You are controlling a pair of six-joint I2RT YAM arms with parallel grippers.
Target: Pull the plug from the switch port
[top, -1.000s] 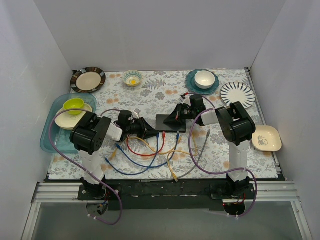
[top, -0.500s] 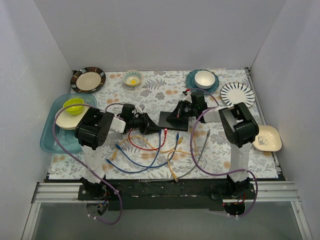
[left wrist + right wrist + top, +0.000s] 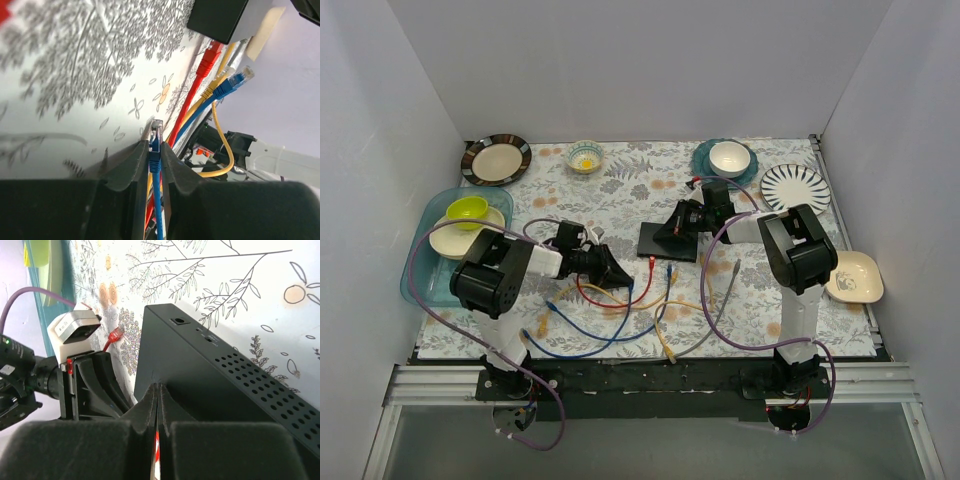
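Some of the switch [image 3: 653, 241] is hiding under the right gripper [image 3: 157, 388], pressed together; left gripper [image 3: 155, 150] is pinching a blue plug [image 3: 156, 131].

no legible text, brand, number or sign found in any view. faint white markings on the side face of the flat matte black rectangular switch [image 3: 210, 390], beside its small round socket, are too small to read.

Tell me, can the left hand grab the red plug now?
Probably not yet. The left hand is shut on a blue cable, so it is full. The red plug lies uncovered just ahead, near the switch.
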